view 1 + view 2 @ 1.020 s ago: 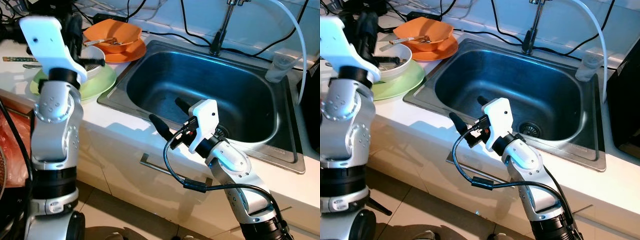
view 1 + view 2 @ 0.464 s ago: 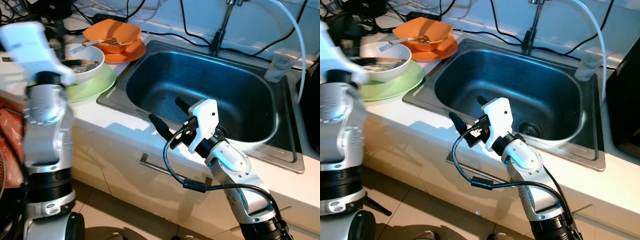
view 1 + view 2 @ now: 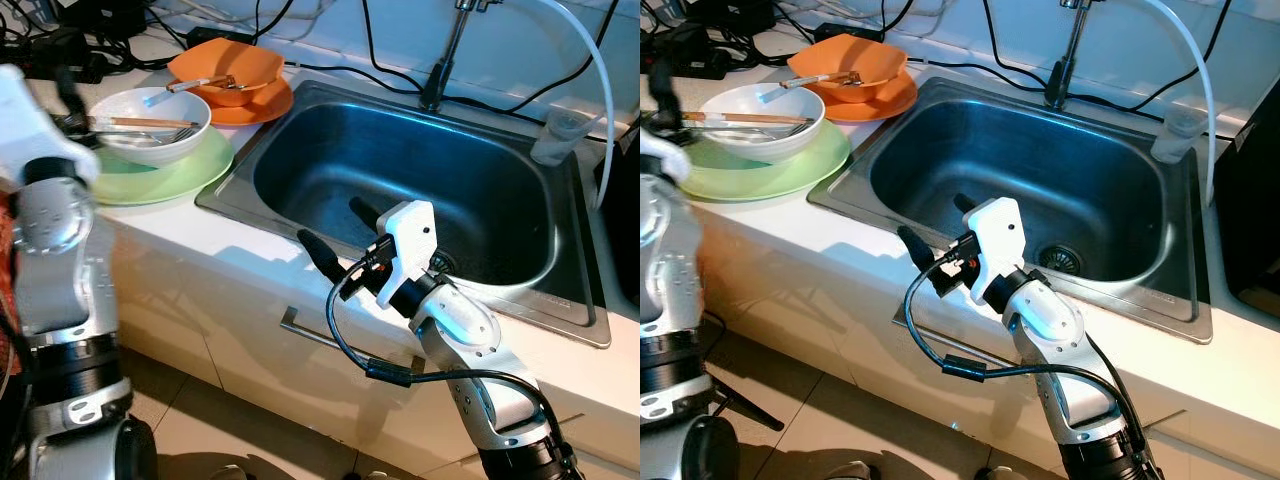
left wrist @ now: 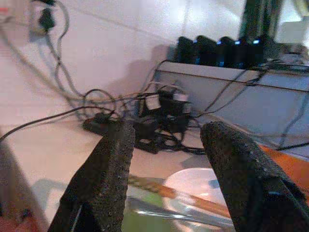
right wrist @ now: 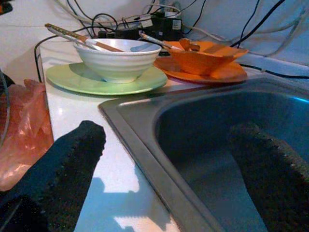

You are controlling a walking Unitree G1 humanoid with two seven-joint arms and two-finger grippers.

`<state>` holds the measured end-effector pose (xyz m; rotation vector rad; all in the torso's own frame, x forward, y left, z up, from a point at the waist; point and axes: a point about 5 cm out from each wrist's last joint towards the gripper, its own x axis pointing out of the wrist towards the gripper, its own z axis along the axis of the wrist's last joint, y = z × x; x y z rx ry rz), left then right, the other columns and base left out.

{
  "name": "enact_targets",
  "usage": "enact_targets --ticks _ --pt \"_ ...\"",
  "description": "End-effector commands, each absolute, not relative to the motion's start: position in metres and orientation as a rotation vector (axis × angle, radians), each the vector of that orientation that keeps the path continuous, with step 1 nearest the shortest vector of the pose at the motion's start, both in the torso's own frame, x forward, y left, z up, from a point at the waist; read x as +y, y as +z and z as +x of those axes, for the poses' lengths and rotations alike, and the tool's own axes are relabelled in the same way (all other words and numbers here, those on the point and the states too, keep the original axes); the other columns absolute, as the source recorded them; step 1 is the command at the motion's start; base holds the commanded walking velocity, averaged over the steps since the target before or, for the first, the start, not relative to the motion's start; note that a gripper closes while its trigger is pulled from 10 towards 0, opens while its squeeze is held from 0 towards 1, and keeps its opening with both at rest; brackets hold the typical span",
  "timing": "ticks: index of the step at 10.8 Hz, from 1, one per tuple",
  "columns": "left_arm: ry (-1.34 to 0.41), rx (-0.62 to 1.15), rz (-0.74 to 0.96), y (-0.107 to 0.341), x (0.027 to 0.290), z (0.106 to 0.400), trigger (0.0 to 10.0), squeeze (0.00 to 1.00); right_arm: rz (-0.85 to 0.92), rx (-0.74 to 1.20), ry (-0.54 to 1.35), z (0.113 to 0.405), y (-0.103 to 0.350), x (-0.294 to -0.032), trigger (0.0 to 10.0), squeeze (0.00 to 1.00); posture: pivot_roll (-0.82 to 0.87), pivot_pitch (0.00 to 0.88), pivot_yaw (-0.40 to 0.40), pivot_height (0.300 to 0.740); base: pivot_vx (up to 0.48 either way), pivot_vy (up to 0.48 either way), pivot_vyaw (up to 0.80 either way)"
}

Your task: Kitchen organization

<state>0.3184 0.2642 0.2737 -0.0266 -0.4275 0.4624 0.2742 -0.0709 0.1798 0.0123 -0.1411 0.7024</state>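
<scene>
A white bowl (image 3: 150, 125) holding chopsticks and a fork sits on a pale green plate (image 3: 165, 172) on the counter left of the sink. Behind it an orange bowl (image 3: 228, 66) with a utensil rests on an orange plate (image 3: 262, 106). My left gripper (image 4: 166, 130) is open and holds nothing; it hovers left of the white bowl (image 4: 203, 181) and looks over it toward the wall cables. My right gripper (image 3: 340, 232) is open and holds nothing; it hangs over the front left rim of the steel sink (image 3: 520, 300) with one finger over the basin.
A faucet (image 3: 440, 60) stands behind the sink, with a white hose (image 3: 600, 90) and a clear plastic cup (image 3: 560, 133) at its back right. Black cables and a power strip (image 4: 164, 116) lie along the wall. A drawer handle (image 3: 300, 330) runs below the counter edge. An orange bag (image 5: 21, 140) hangs at the left.
My left arm has swung back to the left, away from the white bowl, which it half hid before. The right arm has not moved.
</scene>
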Motion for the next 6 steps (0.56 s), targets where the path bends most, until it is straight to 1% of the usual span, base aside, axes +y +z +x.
enact_targets --ticks 1,2,3,6 --pt "0.51 -0.417 -0.036 0.27 0.272 0.316 10.0 1.0 -0.003 -0.15 0.702 0.272 0.181 -0.071 10.0 0.0 0.02 0.098 -0.055 0.74 0.0 0.0 0.0" --pt "0.551 -0.404 -0.016 0.263 0.281 0.314 10.0 1.0 -0.003 -0.148 0.703 0.272 0.181 -0.07 10.0 0.0 0.02 0.098 -0.054 0.74 0.0 0.0 0.0" --pt "0.586 -0.366 -0.034 0.251 0.289 0.313 10.0 1.0 -0.002 -0.148 0.705 0.272 0.181 -0.07 10.0 0.0 0.02 0.098 -0.054 0.74 0.0 0.0 0.0" --pt "0.619 -0.322 -0.09 0.237 0.299 0.314 10.0 1.0 -0.004 -0.147 0.704 0.272 0.18 -0.07 10.0 0.0 0.01 0.095 -0.054 0.74 0.0 0.0 0.0"
